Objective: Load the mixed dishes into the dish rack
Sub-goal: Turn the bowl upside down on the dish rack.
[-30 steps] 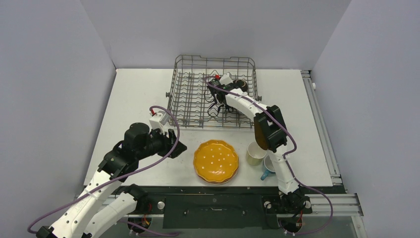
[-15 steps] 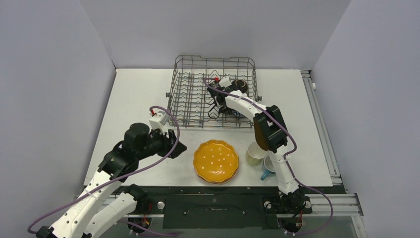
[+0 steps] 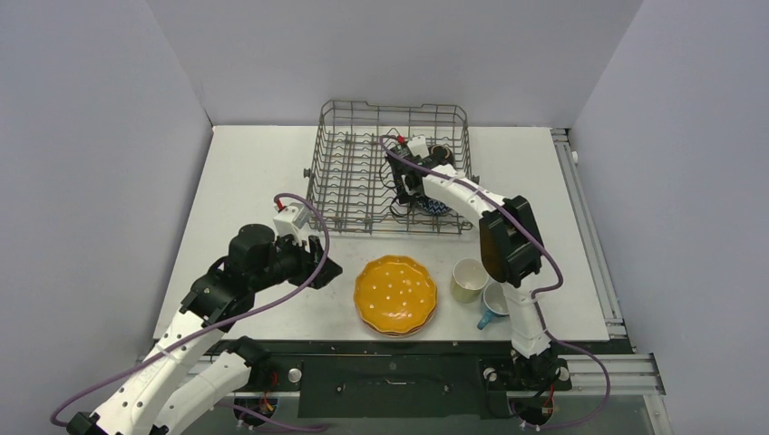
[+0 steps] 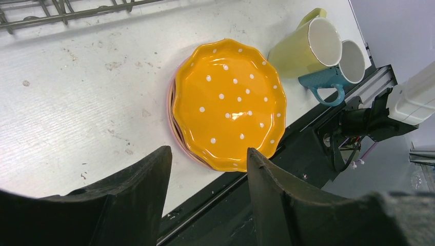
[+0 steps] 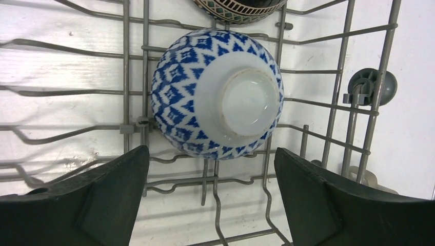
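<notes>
The dish rack stands at the back of the table. A blue-white patterned bowl lies upside down on its wires, free of any grip. My right gripper hangs open just above it, jaws wide on either side and not touching. A dark bowl sits beyond it in the rack. The orange dotted plate tops a stack near the front edge, with a pale-yellow mug and a blue mug to its right. My left gripper hovers open and empty left of the stack.
The rack's left rows of tines hold nothing. A small wheel sticks out of the rack's side. The table's front edge and a black rail run just in front of the plates and mugs.
My right gripper has opened wide and let go of the blue-white bowl, which now rests in the rack. The right elbow has swung to the right. The left arm has stayed put.
</notes>
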{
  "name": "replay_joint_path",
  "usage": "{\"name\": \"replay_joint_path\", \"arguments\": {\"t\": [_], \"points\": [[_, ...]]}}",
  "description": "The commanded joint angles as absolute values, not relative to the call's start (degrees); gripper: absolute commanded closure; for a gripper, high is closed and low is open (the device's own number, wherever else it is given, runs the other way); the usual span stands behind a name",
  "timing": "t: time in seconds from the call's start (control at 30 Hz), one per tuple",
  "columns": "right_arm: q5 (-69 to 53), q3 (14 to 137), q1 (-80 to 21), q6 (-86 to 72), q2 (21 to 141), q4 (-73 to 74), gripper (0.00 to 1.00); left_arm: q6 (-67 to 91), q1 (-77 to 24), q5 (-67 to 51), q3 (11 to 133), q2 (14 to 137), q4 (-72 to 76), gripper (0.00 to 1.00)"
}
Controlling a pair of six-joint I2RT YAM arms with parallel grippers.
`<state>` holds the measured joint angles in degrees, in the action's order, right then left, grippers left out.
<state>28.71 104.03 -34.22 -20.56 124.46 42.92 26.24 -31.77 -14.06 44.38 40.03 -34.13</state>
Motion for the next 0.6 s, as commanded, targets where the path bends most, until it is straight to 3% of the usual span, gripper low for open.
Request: {"name": "replay_joint_path", "arguments": {"t": [0.0,0.23,0.57], "points": [[25.5,102.4,-34.5,-22.1,117.9,41.2,0.13,25.6,-31.6,-13.4,44.4,40.3,-33.4,0.47],[22.8,97.7,-34.6,-23.4,110.0,38.8,0.13,25.6,-31.5,-13.2,44.4,41.1,-33.5,0.46],[18.3,89.4,-35.2,-25.4,96.5,34.8,0.13,25.8,-31.5,-13.1,44.2,40.6,-33.4,0.37]]}}
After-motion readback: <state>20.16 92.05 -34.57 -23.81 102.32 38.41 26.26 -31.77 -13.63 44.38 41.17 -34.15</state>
